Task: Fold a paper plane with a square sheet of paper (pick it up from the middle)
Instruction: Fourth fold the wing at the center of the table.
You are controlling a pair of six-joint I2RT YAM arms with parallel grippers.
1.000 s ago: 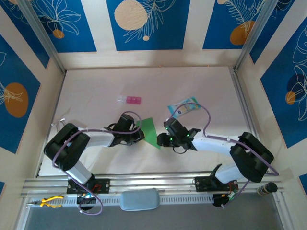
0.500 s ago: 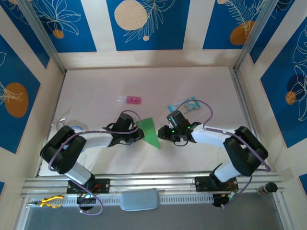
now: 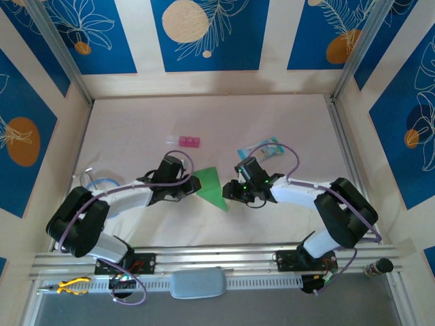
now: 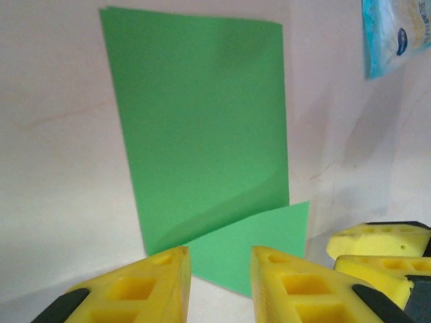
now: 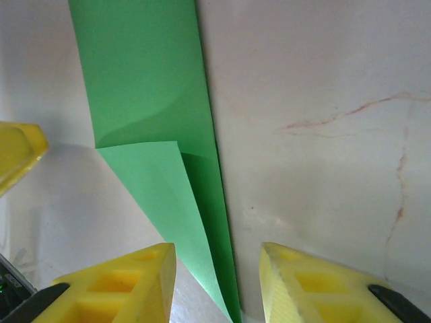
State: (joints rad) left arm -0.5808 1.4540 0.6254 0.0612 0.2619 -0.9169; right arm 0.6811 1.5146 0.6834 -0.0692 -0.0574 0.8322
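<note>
Table (image 3: 136, 122), overhead, carries pink block (image 3: 185, 141) beyond green paper (image 3: 211, 187).

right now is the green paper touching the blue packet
Apart. The left wrist view shows a strip of bare table between the green paper and the blue packet.

Bright, even light falls from above, with no glare. In the left wrist view the yellow foam fingers (image 4: 158, 286) at 6 o'clock are blurred. The thin bright green paper sheet (image 4: 202, 121) is fairly sharp and throws a soft shadow on the pale bench (image 4: 54, 168).
</note>
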